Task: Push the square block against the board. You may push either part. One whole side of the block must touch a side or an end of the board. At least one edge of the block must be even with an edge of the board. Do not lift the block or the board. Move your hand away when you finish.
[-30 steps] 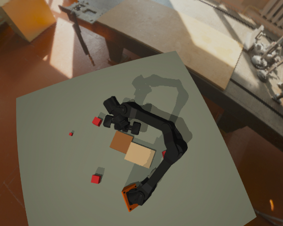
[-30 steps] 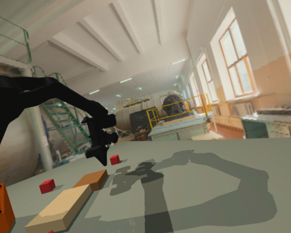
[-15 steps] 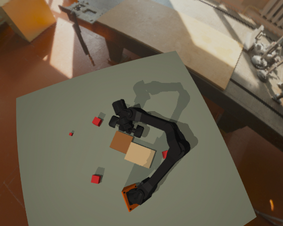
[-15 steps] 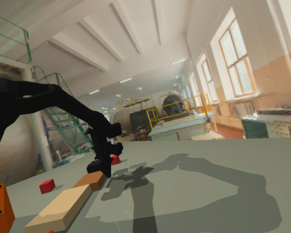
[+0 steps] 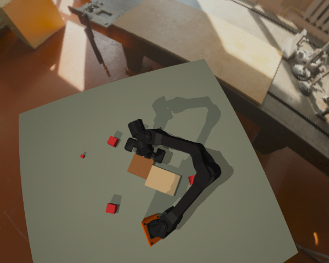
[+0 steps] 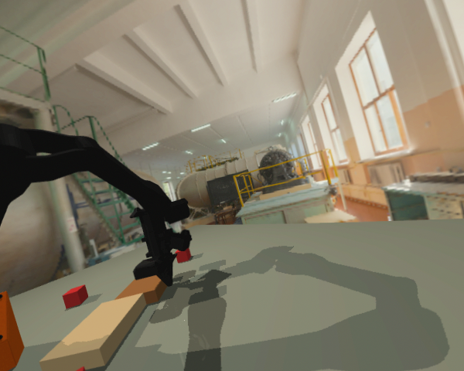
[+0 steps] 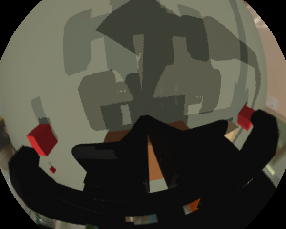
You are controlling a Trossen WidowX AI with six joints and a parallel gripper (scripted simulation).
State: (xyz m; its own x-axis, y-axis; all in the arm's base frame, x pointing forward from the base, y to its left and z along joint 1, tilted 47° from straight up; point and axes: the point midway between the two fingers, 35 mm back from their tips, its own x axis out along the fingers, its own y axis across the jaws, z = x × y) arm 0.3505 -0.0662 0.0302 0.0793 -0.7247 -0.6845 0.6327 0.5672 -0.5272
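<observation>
The brown square block point(image 5: 138, 167) point(image 6: 143, 288) lies flat on the grey table, with one side against the end of the tan board point(image 5: 162, 180) point(image 6: 96, 331). The block's far edge sticks out past the board's. My gripper point(image 5: 148, 155) point(image 6: 165, 278) point(image 7: 145, 118) is shut and empty. It stands low at the block's far edge, near the middle of that edge. I cannot tell whether the fingertips touch the block. In the wrist view a sliver of the block point(image 7: 154, 167) shows under the fingers.
Red cubes are scattered on the table: one beyond the gripper point(image 5: 112, 141) point(image 6: 182, 255) point(image 7: 43, 139), one at the front left point(image 5: 111, 208) point(image 6: 75, 296), a tiny one at the left point(image 5: 82, 155), and one beside the arm point(image 5: 191, 179) point(image 7: 245, 117). The orange arm base point(image 5: 150, 229) point(image 6: 1, 331) stands near the board.
</observation>
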